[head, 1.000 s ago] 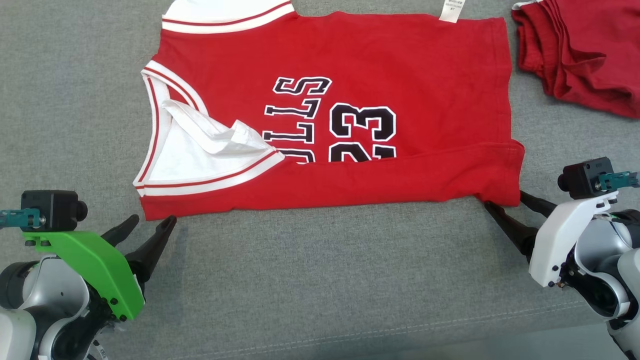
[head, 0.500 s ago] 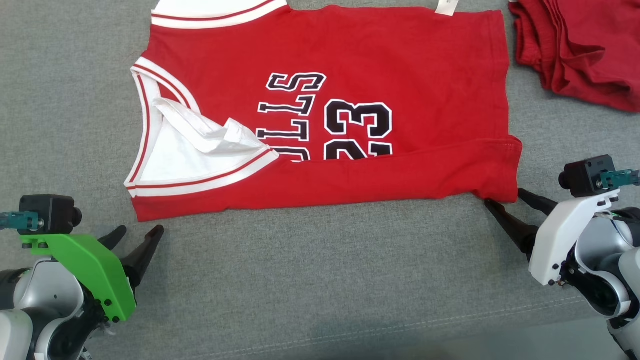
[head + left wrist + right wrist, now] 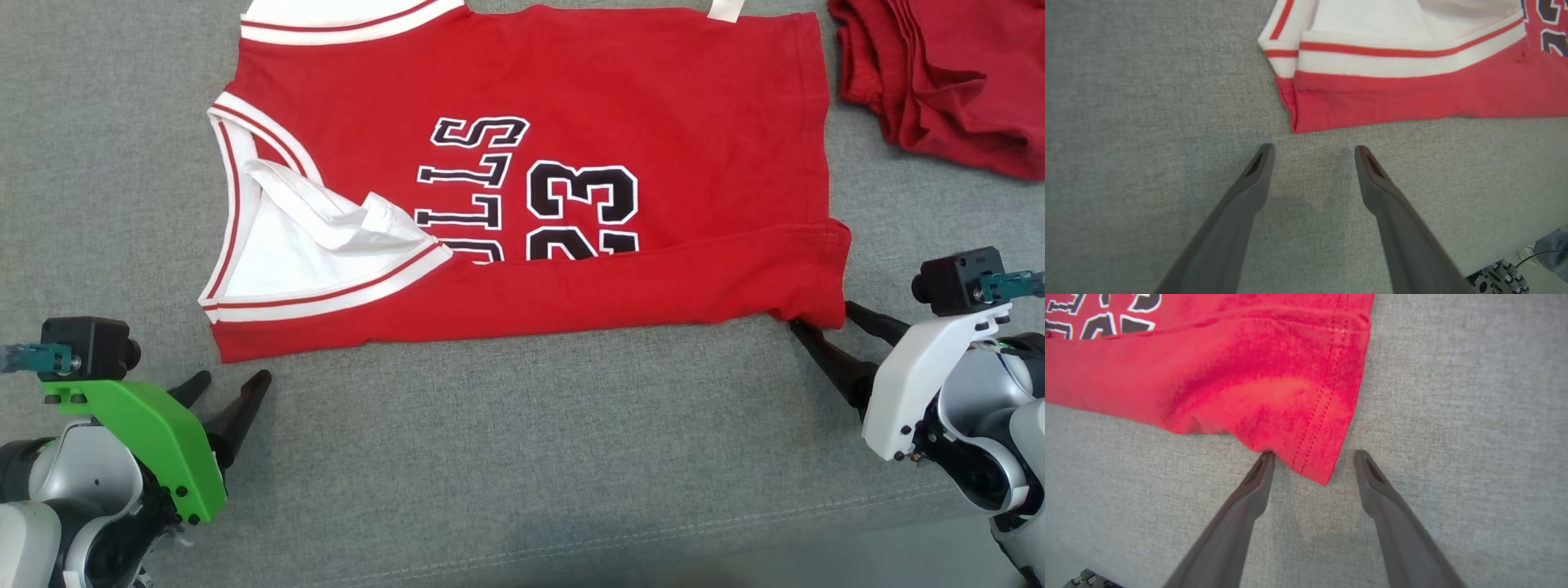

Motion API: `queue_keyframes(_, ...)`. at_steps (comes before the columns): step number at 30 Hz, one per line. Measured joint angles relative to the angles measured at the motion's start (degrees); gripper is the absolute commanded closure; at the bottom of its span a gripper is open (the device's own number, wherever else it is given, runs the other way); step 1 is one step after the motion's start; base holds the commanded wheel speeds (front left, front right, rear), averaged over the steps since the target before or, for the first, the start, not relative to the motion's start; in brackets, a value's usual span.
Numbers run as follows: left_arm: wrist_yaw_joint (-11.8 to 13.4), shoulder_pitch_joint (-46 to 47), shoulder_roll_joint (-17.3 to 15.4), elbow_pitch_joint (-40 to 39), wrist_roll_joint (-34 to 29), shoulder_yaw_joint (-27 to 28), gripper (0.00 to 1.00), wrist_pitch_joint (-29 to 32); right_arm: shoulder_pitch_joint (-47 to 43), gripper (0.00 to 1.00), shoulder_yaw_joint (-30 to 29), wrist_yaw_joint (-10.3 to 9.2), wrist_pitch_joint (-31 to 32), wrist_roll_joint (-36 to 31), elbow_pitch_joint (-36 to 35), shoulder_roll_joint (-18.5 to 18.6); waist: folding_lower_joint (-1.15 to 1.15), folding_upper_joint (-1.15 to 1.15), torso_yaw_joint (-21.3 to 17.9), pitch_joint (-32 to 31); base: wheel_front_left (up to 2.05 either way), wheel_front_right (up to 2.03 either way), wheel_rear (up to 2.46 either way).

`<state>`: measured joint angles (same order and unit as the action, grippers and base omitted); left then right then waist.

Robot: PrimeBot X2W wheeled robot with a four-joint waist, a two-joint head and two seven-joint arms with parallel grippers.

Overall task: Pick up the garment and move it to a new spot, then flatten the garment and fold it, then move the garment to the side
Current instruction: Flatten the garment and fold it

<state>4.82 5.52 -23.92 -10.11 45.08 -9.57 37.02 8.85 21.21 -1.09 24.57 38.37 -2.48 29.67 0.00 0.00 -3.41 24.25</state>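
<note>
I see the red sleeveless jersey with white striped trim and black "23" print (image 3: 653, 106) lying flat across the middle of the grey fabric-covered bench (image 3: 522, 457), reaching toward its far edge. The jersey's near side is folded up over the lower part of the print. My right gripper (image 3: 823, 316) is fully spread at the jersey's near right hem corner, which pokes between the fingers, not clamped. My left gripper (image 3: 232, 376) is just as wide and empty, just short of the near left corner. A crumpled dark red cloth (image 3: 939, 90) sits at the bench's far right corner.
</note>
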Motion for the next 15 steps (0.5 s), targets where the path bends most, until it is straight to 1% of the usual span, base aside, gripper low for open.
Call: queue_keyframes(15, 0.0, 2.9, 0.1, 1.9, -0.5, 0.1, 0.00, 0.0, 0.2, 0.00, 0.3, 0.08, 0.0, -0.1, 0.2, 0.0, 0.00, 0.00, 0.5, -0.4, 0.00, 0.00, 0.00)
